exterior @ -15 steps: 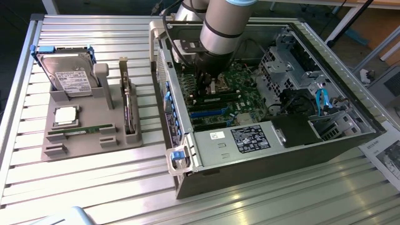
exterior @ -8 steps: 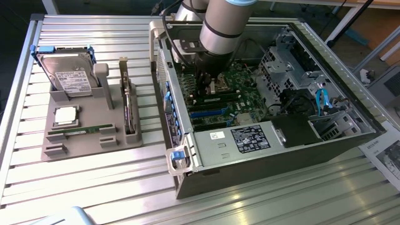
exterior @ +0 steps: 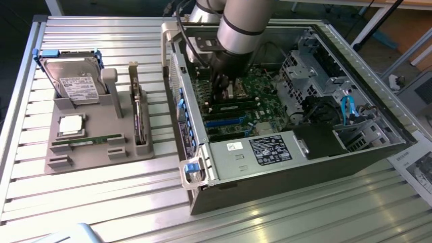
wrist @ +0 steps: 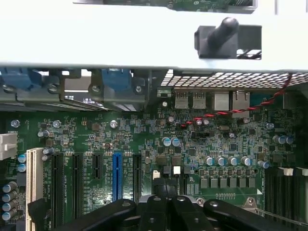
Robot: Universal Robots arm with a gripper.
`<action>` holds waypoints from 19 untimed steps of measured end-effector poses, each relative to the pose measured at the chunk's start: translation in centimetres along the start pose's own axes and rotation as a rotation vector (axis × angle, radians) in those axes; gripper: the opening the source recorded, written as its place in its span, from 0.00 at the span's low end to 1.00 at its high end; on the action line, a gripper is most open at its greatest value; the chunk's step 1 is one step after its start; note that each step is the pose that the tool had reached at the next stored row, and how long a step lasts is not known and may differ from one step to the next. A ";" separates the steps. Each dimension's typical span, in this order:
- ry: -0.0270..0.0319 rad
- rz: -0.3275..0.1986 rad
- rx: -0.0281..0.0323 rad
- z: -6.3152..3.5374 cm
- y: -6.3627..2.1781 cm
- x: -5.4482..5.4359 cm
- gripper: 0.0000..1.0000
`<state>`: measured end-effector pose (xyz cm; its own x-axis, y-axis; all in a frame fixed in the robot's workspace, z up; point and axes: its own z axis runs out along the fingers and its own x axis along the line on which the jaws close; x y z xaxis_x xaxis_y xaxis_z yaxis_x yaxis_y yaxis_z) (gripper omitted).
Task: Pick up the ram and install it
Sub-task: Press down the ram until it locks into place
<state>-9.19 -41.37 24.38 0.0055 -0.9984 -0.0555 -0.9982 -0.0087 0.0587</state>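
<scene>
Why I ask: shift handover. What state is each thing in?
Black tower computer case: lying on its side, panel off.
Long green ram stick: resting in the grey holder.
Silver-grey hard drive: propped upright in holder.
Square silver processor: flat in holder.
Gripper: shut, over the green motherboard.

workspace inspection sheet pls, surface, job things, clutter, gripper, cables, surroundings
surface: ribbed silver metal table, bare slats catching light
job's things: long green ram stick lies flat in the grey plastic holder tray; open black computer case shows its green motherboard
clutter: silver hard drive, square silver processor chip and upright expansion card, all in the tray
grippers: black gripper shut, over the motherboard inside the case, nothing seen held
cables: blue flat cable in the case; red-black twisted wire across the board
surroundings: printed sheet at the exterior view's right
</scene>
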 end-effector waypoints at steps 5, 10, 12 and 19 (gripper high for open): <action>-0.0001 0.001 -0.0182 -1.17 -0.07 -0.1 0.10; -0.0001 0.001 -0.0235 -2.12 -0.08 -0.1 0.10; -0.0002 0.001 -0.0235 -2.34 -0.07 -0.1 0.10; -0.0001 0.001 -0.0235 -4.33 0.05 -0.2 0.10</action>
<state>-8.99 -41.37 28.72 0.0042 -0.9984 -0.0555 -0.9966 -0.0087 0.0821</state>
